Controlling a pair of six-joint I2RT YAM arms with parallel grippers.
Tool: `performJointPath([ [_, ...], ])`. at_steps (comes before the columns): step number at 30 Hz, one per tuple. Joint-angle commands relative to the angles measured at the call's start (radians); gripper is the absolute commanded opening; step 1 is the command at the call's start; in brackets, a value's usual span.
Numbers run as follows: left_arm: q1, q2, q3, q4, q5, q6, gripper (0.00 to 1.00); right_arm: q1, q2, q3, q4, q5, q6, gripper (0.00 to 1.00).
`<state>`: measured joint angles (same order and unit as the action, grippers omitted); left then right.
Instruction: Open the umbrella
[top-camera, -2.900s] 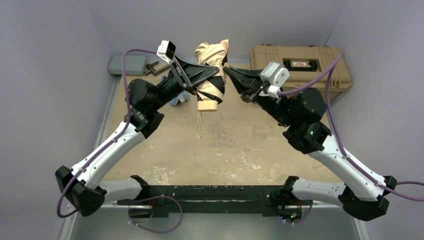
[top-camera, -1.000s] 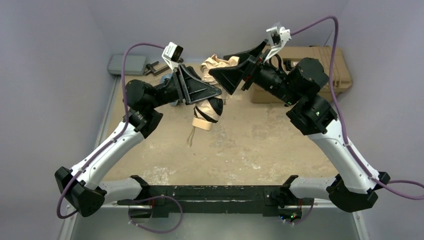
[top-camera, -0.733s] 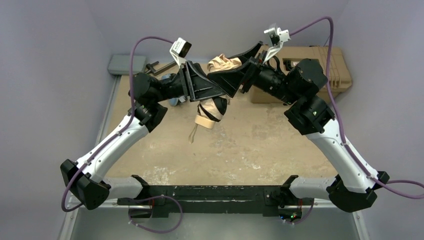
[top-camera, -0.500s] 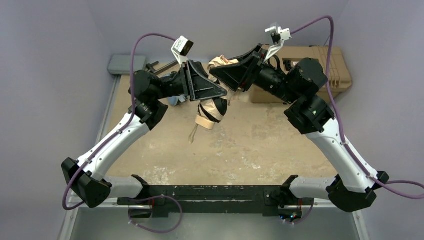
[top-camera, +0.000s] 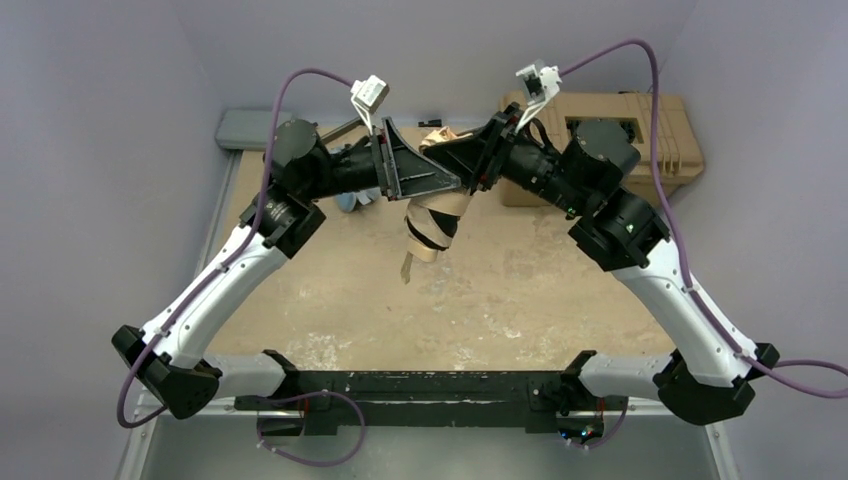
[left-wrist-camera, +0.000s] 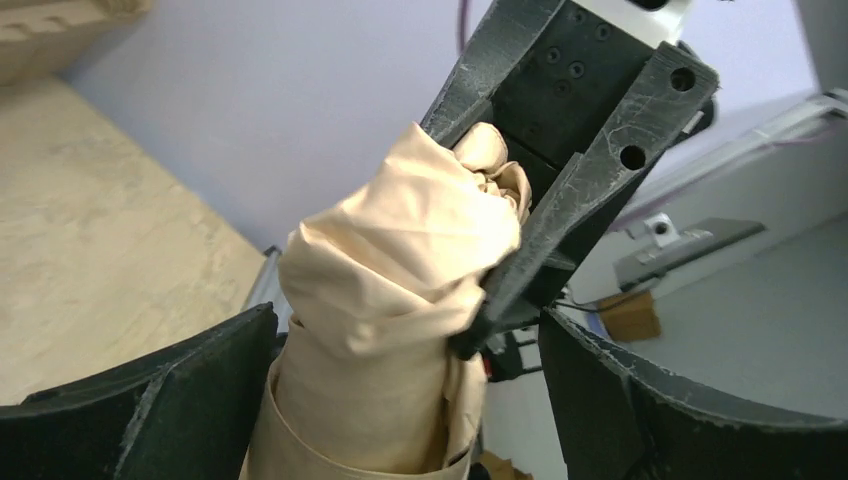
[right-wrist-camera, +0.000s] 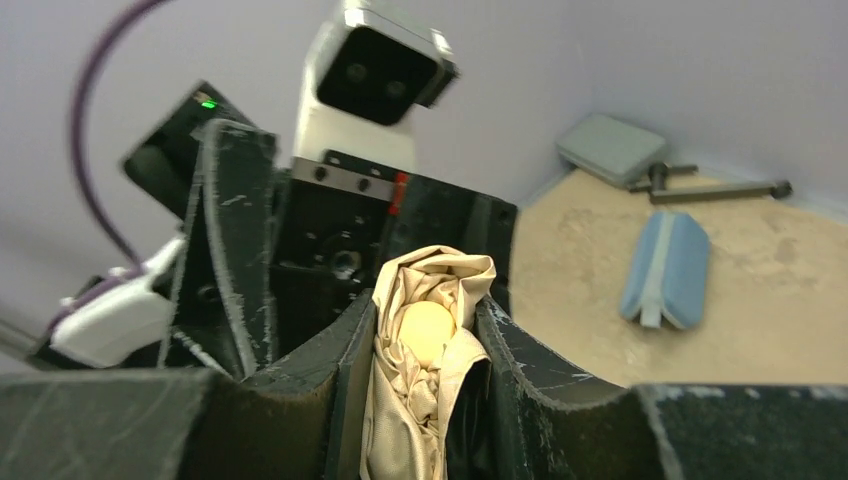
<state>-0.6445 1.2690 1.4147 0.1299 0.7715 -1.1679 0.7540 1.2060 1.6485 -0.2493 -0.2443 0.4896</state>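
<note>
Pincers meet in the upper middle of the overhead view. The right pincer (right-wrist-camera: 425, 322) is pinched narrow on the top end of the umbrella (top-camera: 432, 212), its fingers pressing the gathered beige fabric from either side with a round cream cap (right-wrist-camera: 425, 333) showing between them. The left pincer (left-wrist-camera: 405, 335) stands wide, one finger at the lower left and one at the lower right of its own view, the bundle between them. The lower-left finger lies just beside the fabric, though I cannot tell whether it touches. So the umbrella hangs above the counter (top-camera: 500, 290), by my judgement from the right pincer alone, tilted, its cream handle (top-camera: 424, 250) at the lower end and a cord (top-camera: 405, 268) dangling below. The canopy is folded and bunched, dark bands crossing it, no shaft drawn out, no ribs spread. At the upper right of the overhead view sits a tan toolbox (top-camera: 680, 135); a blue pouch (right-wrist-camera: 665, 268) lies on the counter beyond. Nothing of the opening proper looks done: the umbrella is lifted and held at one end. What remains, as I read it, is a hold near the handle, a pull to lengthen the shaft, and the spreading of the canopy.
</note>
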Motion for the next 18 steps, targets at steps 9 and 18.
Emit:
performJointPath([
  [9, -0.185, -0.064, 0.307, -0.969, -0.887, 0.629, 1.0, 0.0, 0.148, 0.295, -0.371, 0.293, -0.057, 0.0],
  [18, -0.355, -0.082, 0.301, -1.003, -1.126, 0.723, 1.0, -0.032, 0.113, 0.231, -0.254, 0.444, -0.112, 0.0],
])
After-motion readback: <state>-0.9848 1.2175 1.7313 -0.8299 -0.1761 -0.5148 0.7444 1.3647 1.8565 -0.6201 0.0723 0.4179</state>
